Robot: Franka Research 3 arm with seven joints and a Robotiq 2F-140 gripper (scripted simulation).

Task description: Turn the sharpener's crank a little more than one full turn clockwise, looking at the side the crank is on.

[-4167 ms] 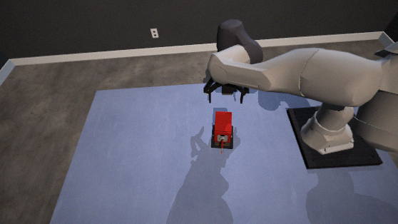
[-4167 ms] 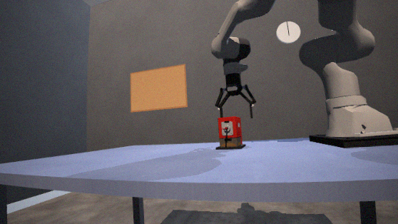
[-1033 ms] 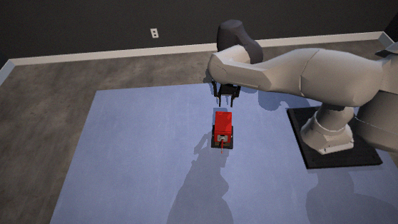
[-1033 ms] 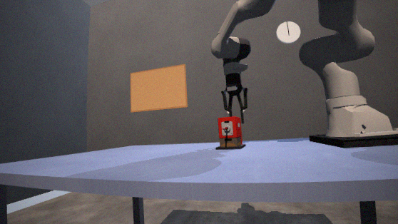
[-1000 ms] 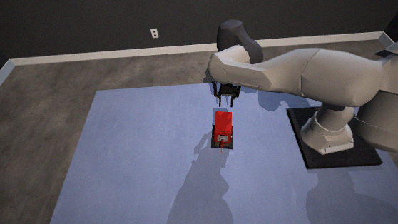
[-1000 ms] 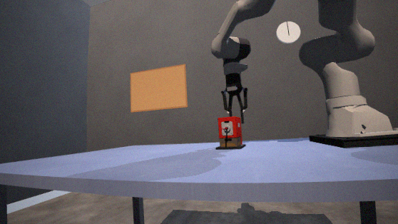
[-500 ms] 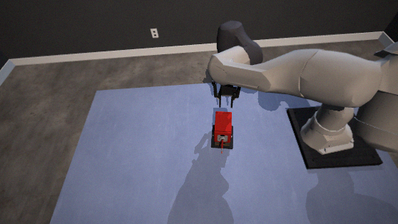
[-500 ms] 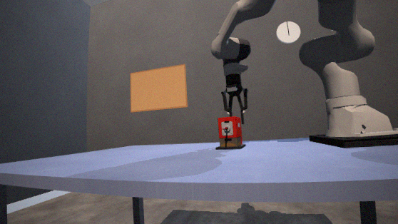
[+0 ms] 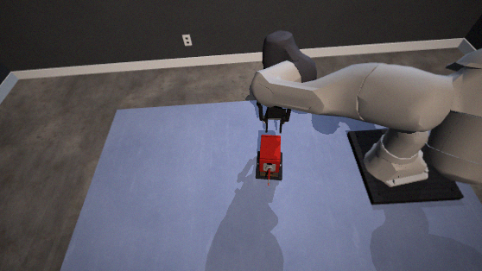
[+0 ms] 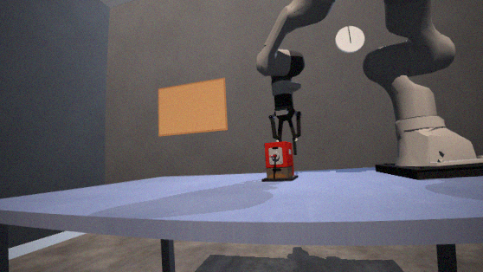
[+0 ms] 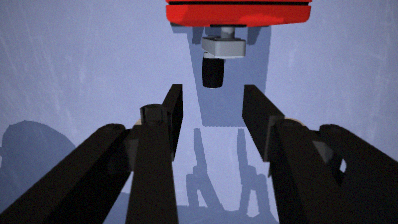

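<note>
A red sharpener (image 9: 270, 148) (image 10: 279, 158) (image 11: 239, 12) stands upright on a dark base on the blue table (image 9: 173, 194) (image 10: 346, 199). Its crank (image 9: 269, 174) (image 10: 274, 161) sits on a grey hub on the side facing my gripper and hangs downward. In the wrist view the crank's black handle (image 11: 213, 72) shows just beyond the fingertips. My gripper (image 9: 274, 129) (image 10: 284, 140) (image 11: 212, 100) hangs just behind the sharpener, pointing down. Its fingers stand partly open with nothing between them, and they touch neither the crank nor the body.
The arm's base stands on a black plate (image 9: 410, 190) (image 10: 428, 171) at the table's right side. An orange panel (image 10: 192, 106) hangs on the back wall. The table's edges lie far from the sharpener.
</note>
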